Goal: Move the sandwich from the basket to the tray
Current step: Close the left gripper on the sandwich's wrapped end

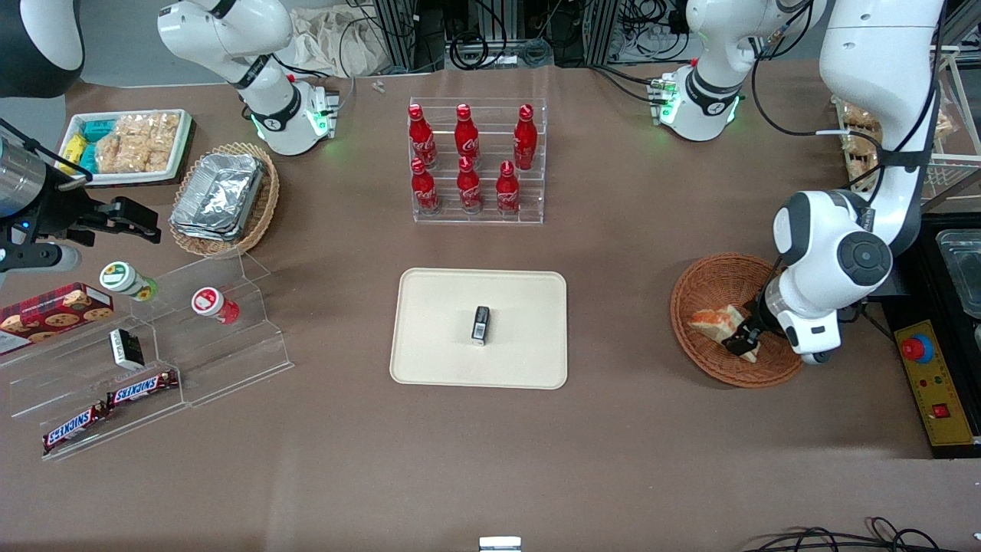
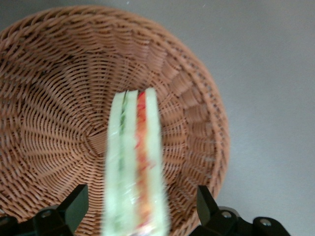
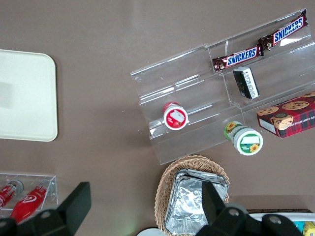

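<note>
Claw (image 2: 138,209) astride sandwich (image 2: 135,167) — tips in view

End effector (image 1: 745,343) at sandwich (image 1: 716,320), in basket (image 1: 701,295)

A matt brown covering lies smooth over the bench (image 1: 613,460). The basket (image 1: 701,295) around the tool (image 1: 742,343) is rough reddish-brown wicker, its coiled weave plain in the wrist view (image 2: 59,98). The sandwich (image 2: 135,167) between the tool's spread black matt fingers (image 2: 74,206) shows soft pale bread under a faintly glossy clear wrap. Well away from the tool, toward the parked arm, the cream tray (image 1: 437,337) looks like smooth matt plastic. Farther that way, crinkled silver foil pans (image 1: 218,195) shine, and clear glossy acrylic steps (image 1: 230,349) hold shiny-wrapped bars (image 1: 142,387).
</note>
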